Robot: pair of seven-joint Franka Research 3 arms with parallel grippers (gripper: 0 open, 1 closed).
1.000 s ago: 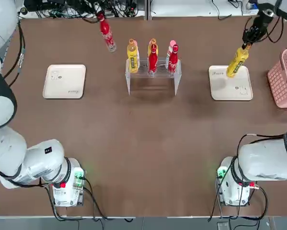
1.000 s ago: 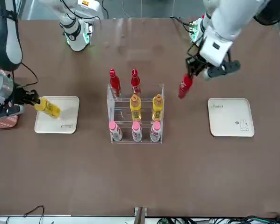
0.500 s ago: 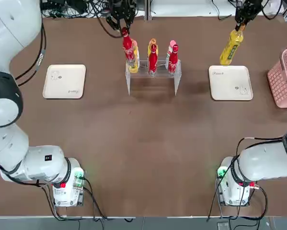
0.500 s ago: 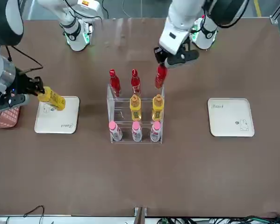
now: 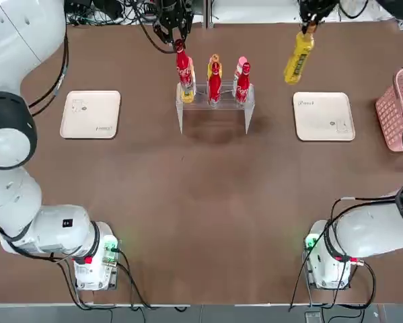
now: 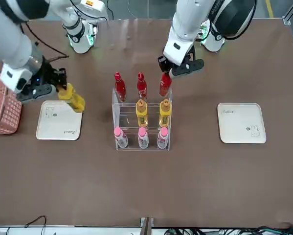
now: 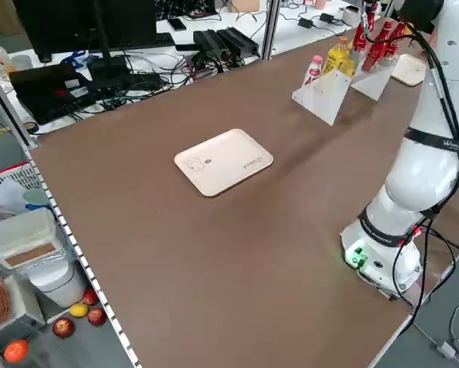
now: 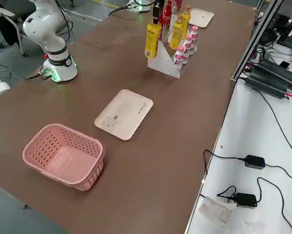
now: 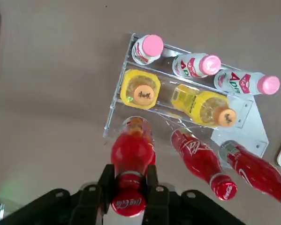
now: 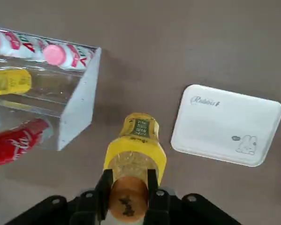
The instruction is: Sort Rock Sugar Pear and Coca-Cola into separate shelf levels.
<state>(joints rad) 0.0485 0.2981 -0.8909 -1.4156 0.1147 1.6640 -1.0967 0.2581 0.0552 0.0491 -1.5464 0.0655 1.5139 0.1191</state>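
Left wrist view: the left gripper [image 9: 130, 183] was closed on a red bottle [image 9: 131, 164] at its cap, above the front level of the clear stand [image 6: 142, 120].
The right gripper [image 10: 129, 185] was clamped on the neck of a yellow bottle [image 10: 137, 150], held between the stand and the right-hand tray [image 10: 227, 124]. Two other red bottles stood in the stand's front level, two yellow ones in the middle, pink-capped ones in the back. Whether the held red bottle touched the level could not be told. Since the earlier frame, the yellow bottle had moved nearer the stand.
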